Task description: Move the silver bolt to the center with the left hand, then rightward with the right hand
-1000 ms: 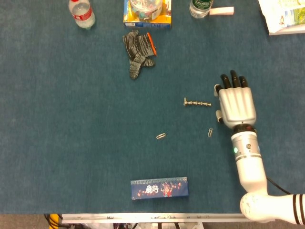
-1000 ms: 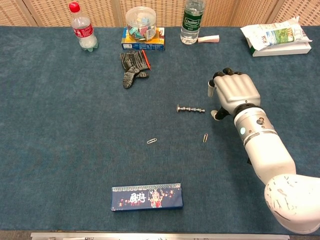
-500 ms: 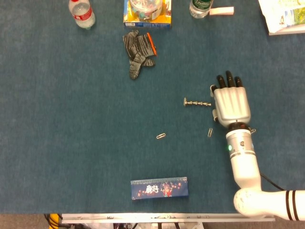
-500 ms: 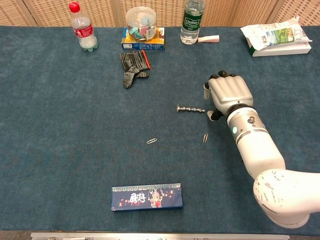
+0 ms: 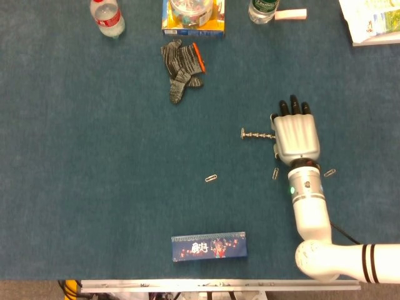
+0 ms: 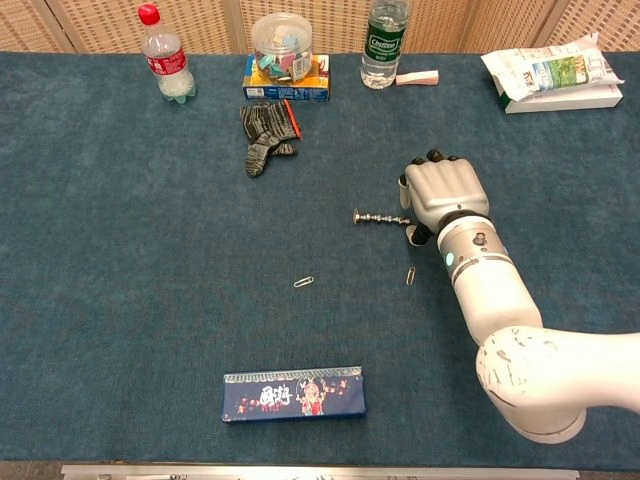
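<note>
The silver bolt (image 5: pixel 257 134) is lying flat on the blue carpeted table (image 5: pixel 94 187), its long axis running left to right, with the broad head at the end pointing away from the right hand (image 5: pixel 296 134) and the far end reaching the hand's thumb side. The hand is hovering palm down with its dark fingertips (image 5: pixel 294 107) pointing toward the far edge of the table; whether the thumb is already touching or pinching the bolt's end I cannot tell — that end is disappearing under the hand's edge in the head view. Two paper clips are sitting near the wrist, one on either side (image 5: pixel 275 173) (image 5: pixel 329 172), and a third (image 5: pixel 211 178) is lying farther off on the thumb side. Past the bolt's head a grey glove (image 6: pixel 266 130) is lying crumpled. Along the far edge, beyond the fingertips, a clear tub (image 6: pixel 281 45) holding small colourful pieces is standing on a blue box (image 6: pixel 287 90), flanked by a red-capped bottle (image 6: pixel 164 58) and a green-labelled bottle (image 6: pixel 383 44). A long dark printed box (image 6: pixel 293 393) is resting near the table's front edge. Woven panels (image 6: pixel 100 20) are standing behind the table.
</note>
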Tool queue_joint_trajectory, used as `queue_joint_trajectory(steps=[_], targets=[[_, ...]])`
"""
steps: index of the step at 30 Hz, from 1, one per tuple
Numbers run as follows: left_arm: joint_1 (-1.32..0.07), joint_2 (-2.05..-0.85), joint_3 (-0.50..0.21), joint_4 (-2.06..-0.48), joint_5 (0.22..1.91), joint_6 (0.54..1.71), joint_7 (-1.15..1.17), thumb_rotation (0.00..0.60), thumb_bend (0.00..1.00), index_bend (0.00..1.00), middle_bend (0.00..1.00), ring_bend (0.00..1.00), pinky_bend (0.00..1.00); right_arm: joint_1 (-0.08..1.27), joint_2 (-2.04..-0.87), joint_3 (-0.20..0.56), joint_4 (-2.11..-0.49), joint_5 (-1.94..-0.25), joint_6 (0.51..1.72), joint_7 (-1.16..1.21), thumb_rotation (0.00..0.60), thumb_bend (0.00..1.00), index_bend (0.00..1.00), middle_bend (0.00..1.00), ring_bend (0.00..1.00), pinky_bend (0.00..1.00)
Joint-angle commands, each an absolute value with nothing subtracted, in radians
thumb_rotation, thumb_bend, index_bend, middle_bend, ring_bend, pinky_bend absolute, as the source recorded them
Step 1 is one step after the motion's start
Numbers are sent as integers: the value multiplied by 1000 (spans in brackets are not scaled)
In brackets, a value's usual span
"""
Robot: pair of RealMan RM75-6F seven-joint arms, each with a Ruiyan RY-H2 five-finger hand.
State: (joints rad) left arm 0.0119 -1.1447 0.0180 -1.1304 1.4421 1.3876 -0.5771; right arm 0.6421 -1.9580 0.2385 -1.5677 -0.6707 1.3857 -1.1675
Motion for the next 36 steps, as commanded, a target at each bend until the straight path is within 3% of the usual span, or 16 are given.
queue_joint_trajectory(steps=[1,36], targets=[[15,-1149,18,-1122,1443,1386,-586,600,205,193,0,0,0,649,-1966,242,-1556,-661,1386,-1171,600,282,441,171,50,143],[37,-1185,18,-1027,1462,1387,-674,600,205,193,0,0,0,695,-2038,257,-1441,-628,1383,-1170,600,313,482,171,42,143]])
